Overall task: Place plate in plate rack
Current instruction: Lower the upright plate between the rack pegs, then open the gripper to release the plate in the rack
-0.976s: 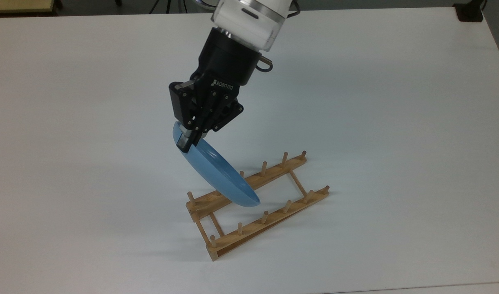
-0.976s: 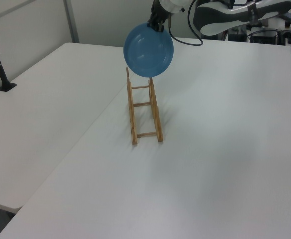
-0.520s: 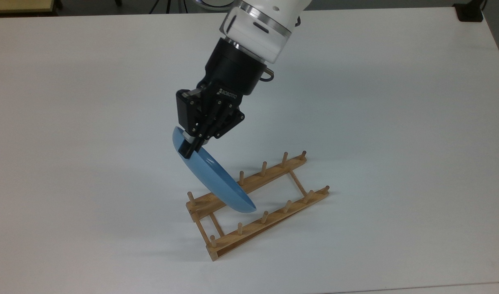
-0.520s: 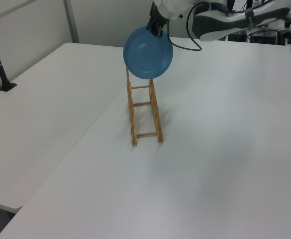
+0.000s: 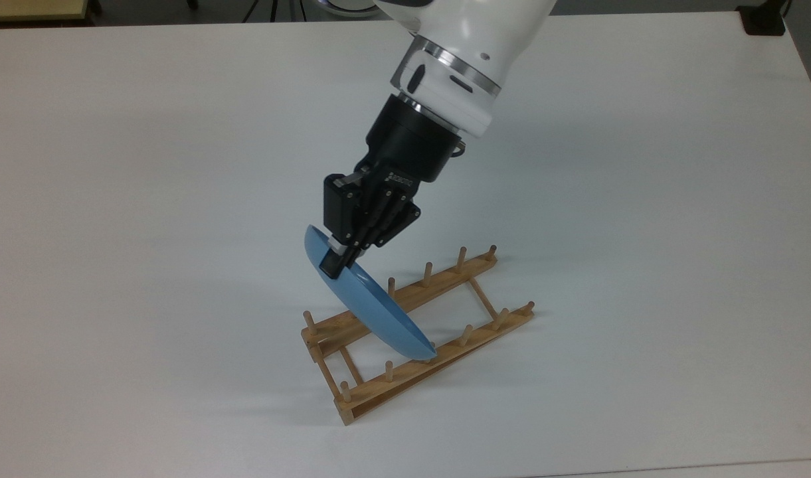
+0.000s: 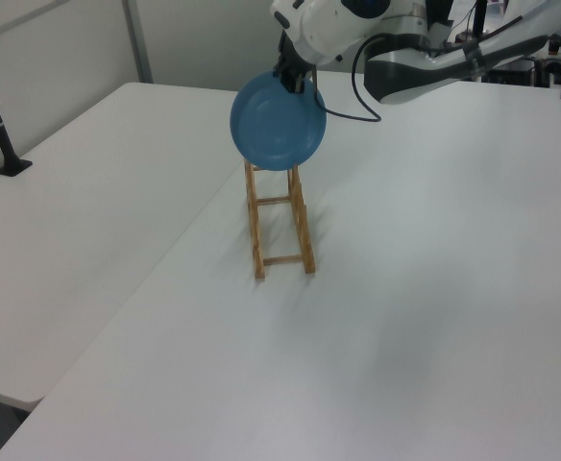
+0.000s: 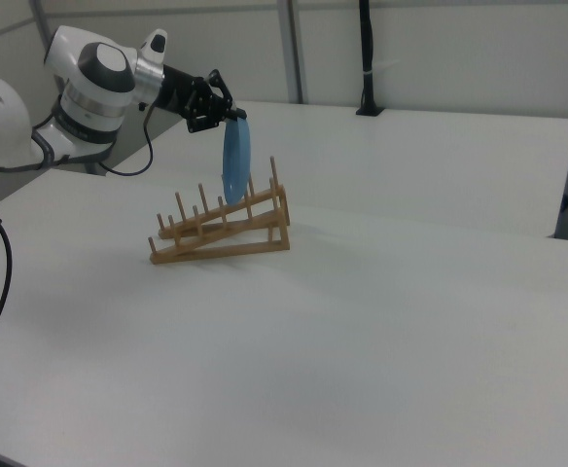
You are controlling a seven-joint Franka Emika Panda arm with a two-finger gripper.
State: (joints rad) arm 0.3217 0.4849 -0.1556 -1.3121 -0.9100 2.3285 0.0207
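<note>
1. Top view: compared with a moment earlier, shifted toward the top view's right and dropped lower, the plate point(image 5: 368, 302) now reaching across the rack point(image 5: 418, 332) from the far rail to the near one, its bottom edge at or just beside a middle peg of the near rail. Held edge-on and tilted, top rim leaning to the top view's left. End effector point(image 5: 333, 260) clamped on the upper rim, fingers narrow around the plate's thickness. Wrist slanted down from the top view's upper right, white arm link above, black body below. Judged: aligning with a slot between pegs, insertion near but not yet finished; contact with the rack could not be told.

2. Left view: moved lower than a moment before, the plate point(image 6: 278, 121) facing the camera as a full disc, covering the rack's point(image 6: 279, 223) far end. End effector point(image 6: 294, 81) gripping the top rim, arm stretching in from the left view's upper right over the tabletop point(image 6: 434, 288).

3. Right view: seen nearly edge-on and close to upright, the plate point(image 7: 235, 161) standing over the raised end of the rack point(image 7: 221, 233), lower edge down among the pegs. End effector point(image 7: 228, 114) pinching the top, arm reaching almost level from the right view's left. Judged: a little more descent needed before release, with tipping possible if let go early.
</note>
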